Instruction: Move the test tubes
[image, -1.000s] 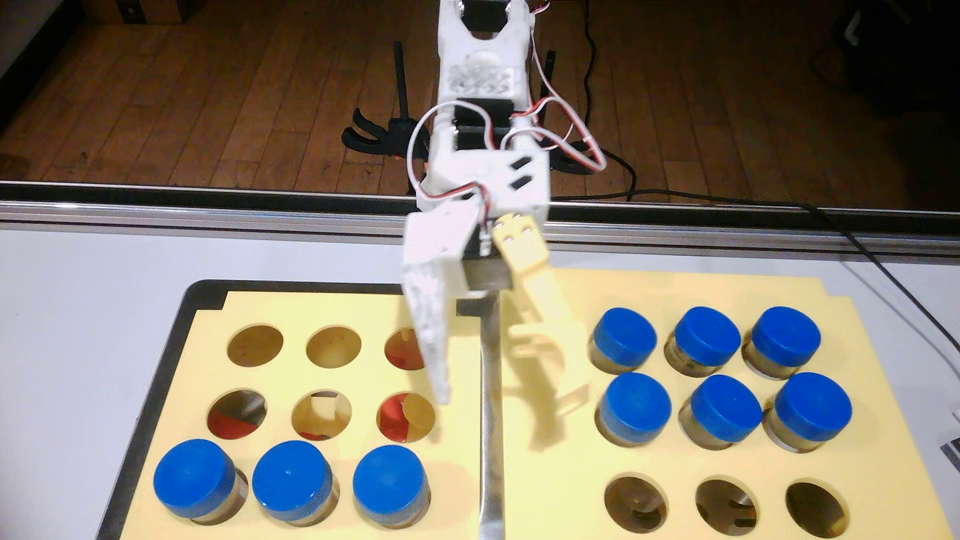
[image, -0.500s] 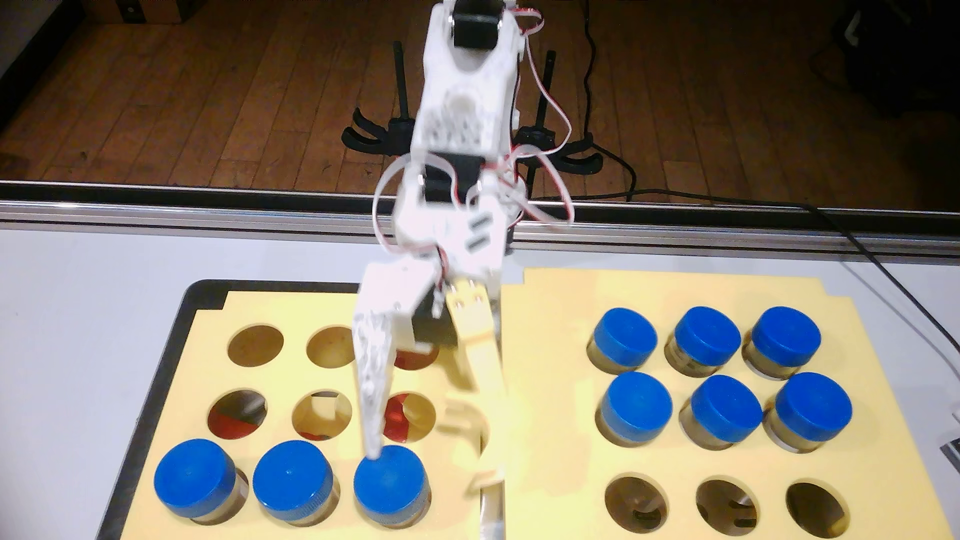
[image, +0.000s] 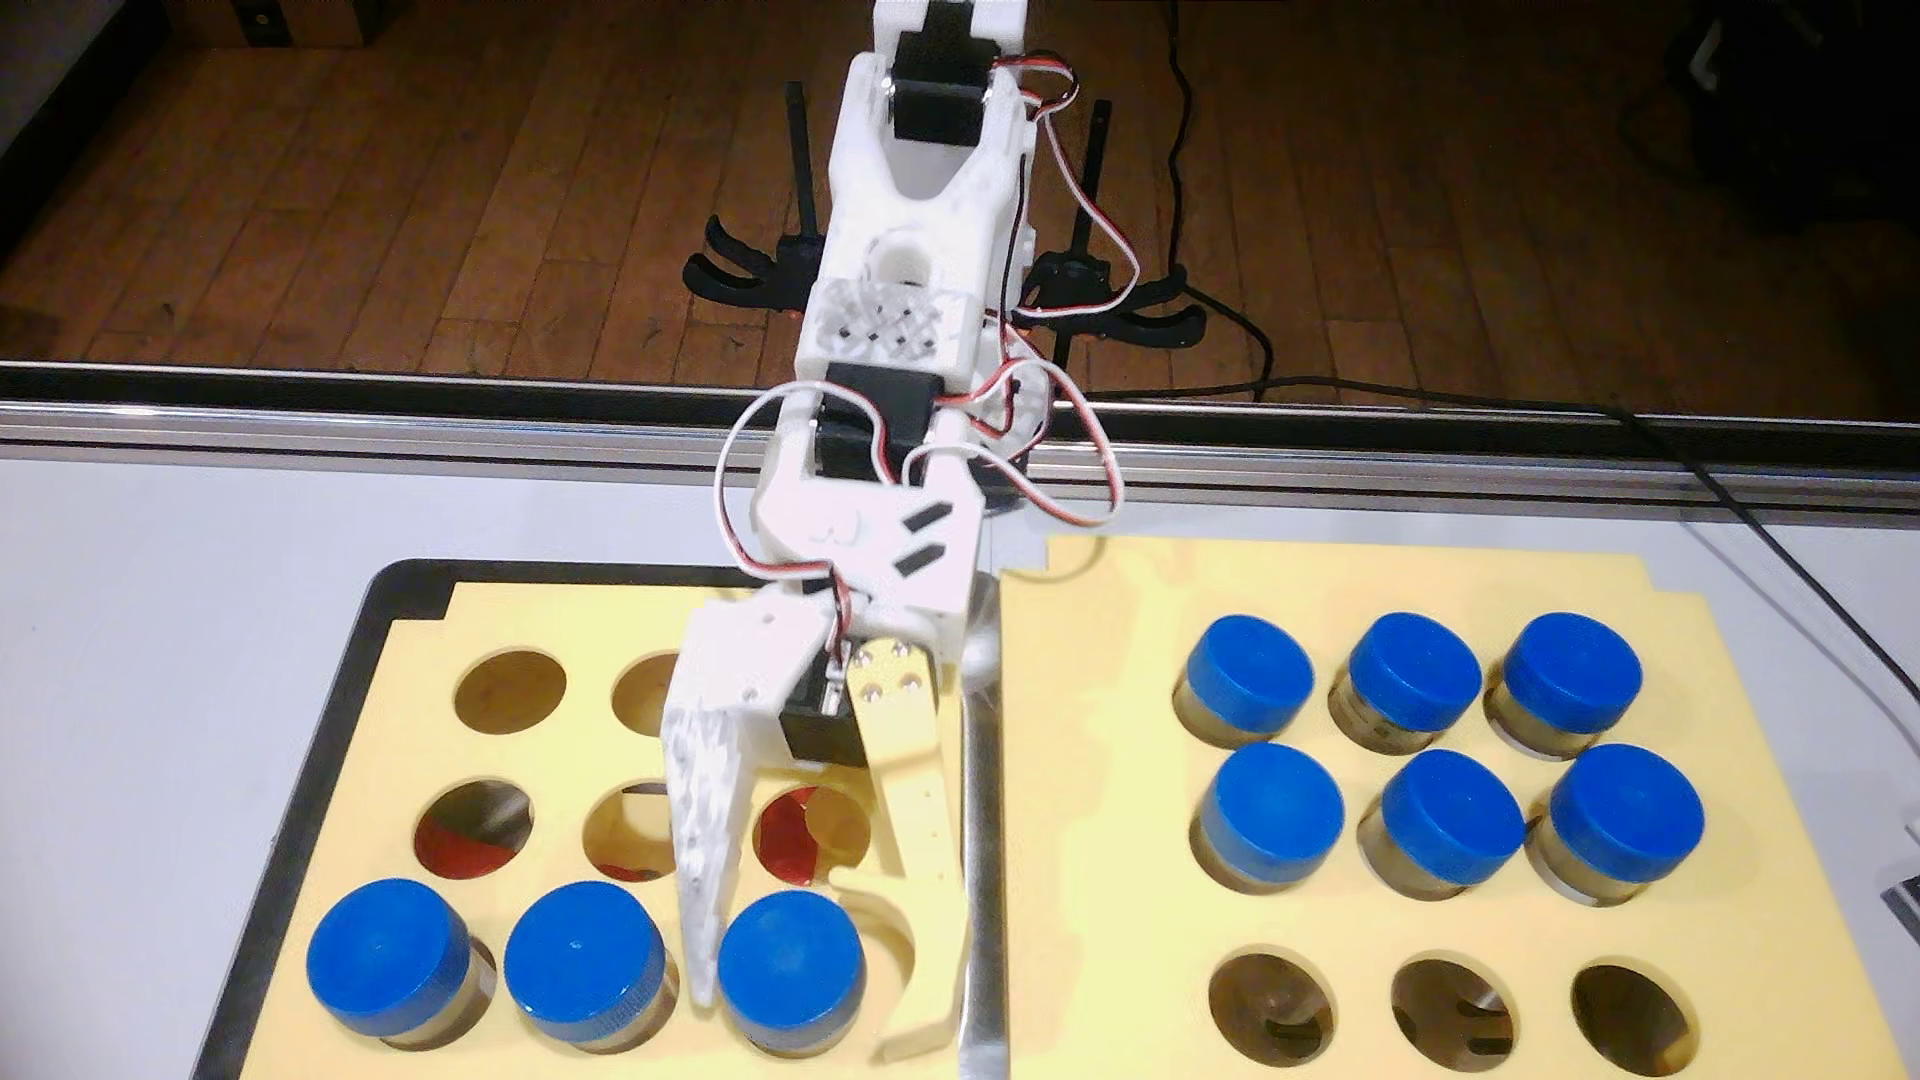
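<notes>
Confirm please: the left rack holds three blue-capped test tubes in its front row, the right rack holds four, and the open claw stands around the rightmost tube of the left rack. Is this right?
One detail is wrong: the right rack holds six test tubes, not four, filling its back and middle rows, as the fixed view shows. The rest stands: the left rack holds three in its front row, and the open claw stands around the rightmost tube.

table (image: 187, 623): white, metal rail along far edge | yellow racks (image: 1122, 623) on it, side by side, left in black tray (image: 312, 748) | wood floor (image: 416, 208) beyond table | black cable (image: 1766, 540) right
</notes>
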